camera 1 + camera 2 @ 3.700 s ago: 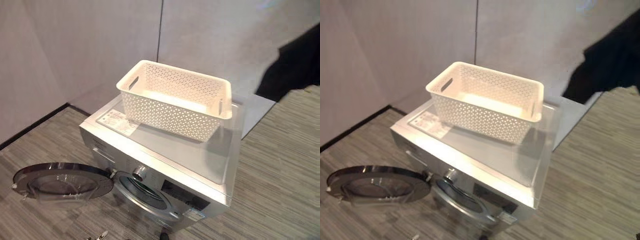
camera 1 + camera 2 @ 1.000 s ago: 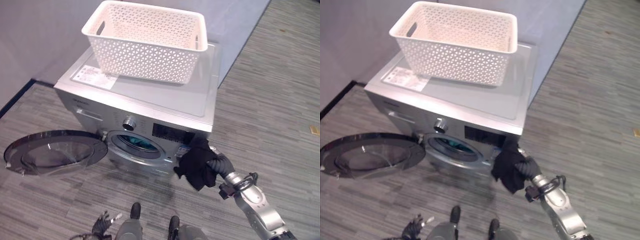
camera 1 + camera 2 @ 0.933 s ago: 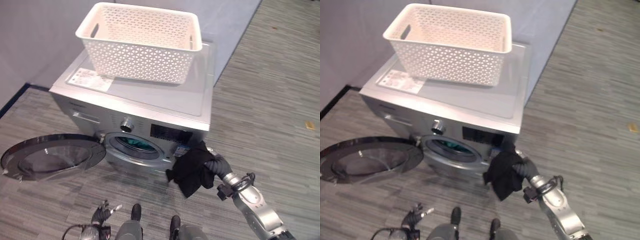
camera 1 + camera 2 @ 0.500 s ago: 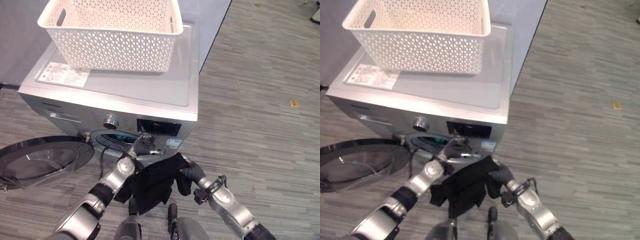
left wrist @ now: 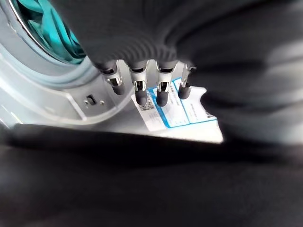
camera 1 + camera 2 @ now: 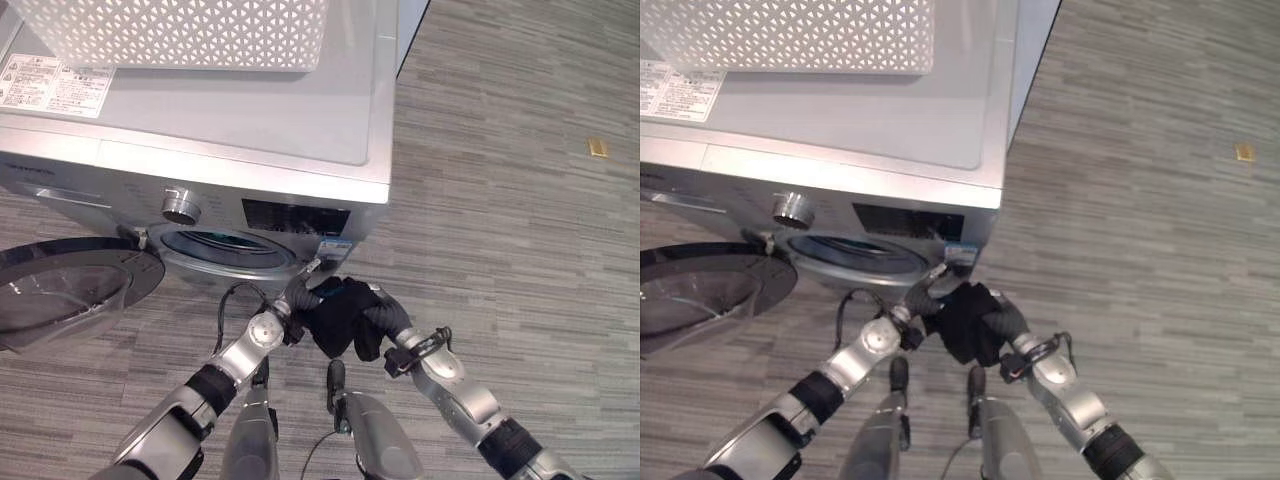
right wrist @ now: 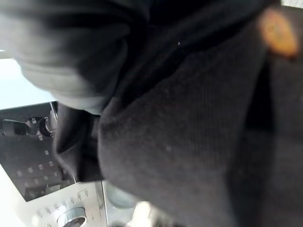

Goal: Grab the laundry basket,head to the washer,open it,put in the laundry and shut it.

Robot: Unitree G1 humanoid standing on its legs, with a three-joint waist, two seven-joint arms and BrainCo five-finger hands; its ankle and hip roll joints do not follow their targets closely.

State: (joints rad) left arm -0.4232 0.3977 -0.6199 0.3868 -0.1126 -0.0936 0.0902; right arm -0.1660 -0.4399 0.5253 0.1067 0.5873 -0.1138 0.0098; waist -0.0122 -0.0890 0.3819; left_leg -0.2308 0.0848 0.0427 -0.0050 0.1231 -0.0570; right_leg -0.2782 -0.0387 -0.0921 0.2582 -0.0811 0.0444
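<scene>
The white perforated laundry basket point(image 6: 170, 35) stands on top of the silver washer point(image 6: 230, 115). The washer's round door point(image 6: 60, 285) hangs open to the left, and teal laundry point(image 5: 47, 33) lies inside the drum point(image 6: 225, 245). A bunched black garment point(image 6: 335, 315) hangs just below and right of the drum opening. My right hand point(image 6: 388, 315) is shut on it from the right. On the garment's left side is my left hand point(image 6: 298, 300), its fingers point(image 5: 140, 92) straight and pointing at the washer's front label point(image 5: 175, 111). Black cloth point(image 7: 180, 142) covers the right wrist view.
The open door juts out over the floor at the left. Striped grey floor spreads to the right of the washer, with a small yellow scrap point(image 6: 598, 148) on it. A pale wall panel point(image 6: 410, 30) stands behind the washer.
The camera has dropped closer to the washer front. The black garment is now bunched tighter and sits higher, near the drum opening, and my left hand has drawn in against it.
</scene>
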